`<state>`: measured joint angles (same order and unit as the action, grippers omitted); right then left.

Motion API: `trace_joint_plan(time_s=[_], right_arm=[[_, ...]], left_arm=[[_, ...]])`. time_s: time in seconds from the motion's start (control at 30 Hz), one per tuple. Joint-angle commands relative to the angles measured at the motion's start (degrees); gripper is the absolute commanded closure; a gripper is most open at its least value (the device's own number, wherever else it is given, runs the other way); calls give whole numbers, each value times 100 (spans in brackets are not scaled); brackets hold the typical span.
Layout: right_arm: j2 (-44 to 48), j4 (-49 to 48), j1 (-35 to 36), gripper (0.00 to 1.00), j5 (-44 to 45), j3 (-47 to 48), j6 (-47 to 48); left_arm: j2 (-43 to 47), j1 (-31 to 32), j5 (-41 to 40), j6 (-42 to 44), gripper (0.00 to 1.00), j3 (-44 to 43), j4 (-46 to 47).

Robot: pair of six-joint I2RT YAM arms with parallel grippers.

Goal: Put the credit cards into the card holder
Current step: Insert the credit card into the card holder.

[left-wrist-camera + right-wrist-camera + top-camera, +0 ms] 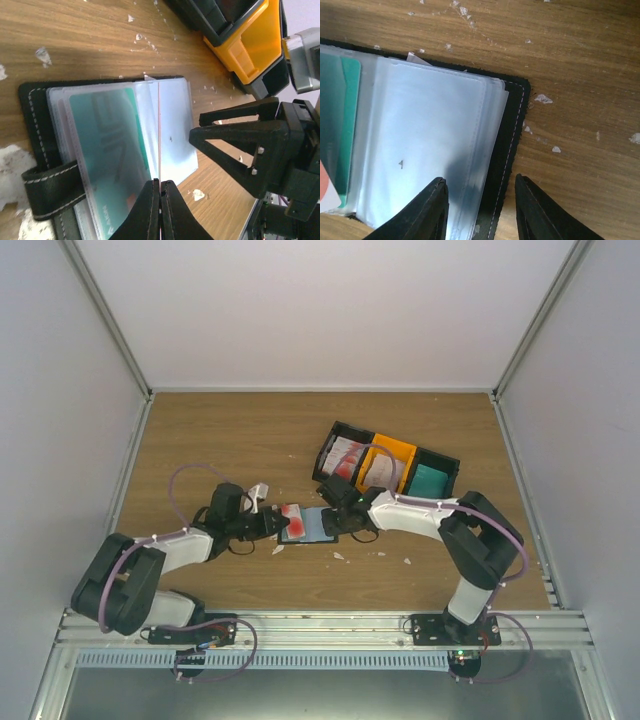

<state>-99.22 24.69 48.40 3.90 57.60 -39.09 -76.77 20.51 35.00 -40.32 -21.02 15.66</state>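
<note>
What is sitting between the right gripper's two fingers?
The card holder's black stitched edge and the ends of its clear sleeves lie between the right gripper's open fingers; the right wrist view shows it.

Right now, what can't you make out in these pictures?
Face of held card: edge-on in left wrist view, pinched by the left tool; tiny from top.
Print on teal card: blurred behind the holder sleeve, left wrist view.
Cards in the trays: too small to count, top view.
Whether the right tool touches the holder: unclear, right wrist view.
</note>
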Motion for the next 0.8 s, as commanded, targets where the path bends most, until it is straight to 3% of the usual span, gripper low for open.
trace_joint_plan(time_s=[0.0, 0.47, 0.77], right_arm=[[-204, 164, 55, 62, 200, 146, 24], [-343, 232, 55, 75, 174, 78, -75], [-361, 153, 54, 76, 105, -1, -75]], left_arm=[[-320, -56, 418, 272, 100, -353, -47], [-1297, -74, 1153, 410, 100, -659, 110], [-1766, -181, 1375, 132, 100, -704, 516]])
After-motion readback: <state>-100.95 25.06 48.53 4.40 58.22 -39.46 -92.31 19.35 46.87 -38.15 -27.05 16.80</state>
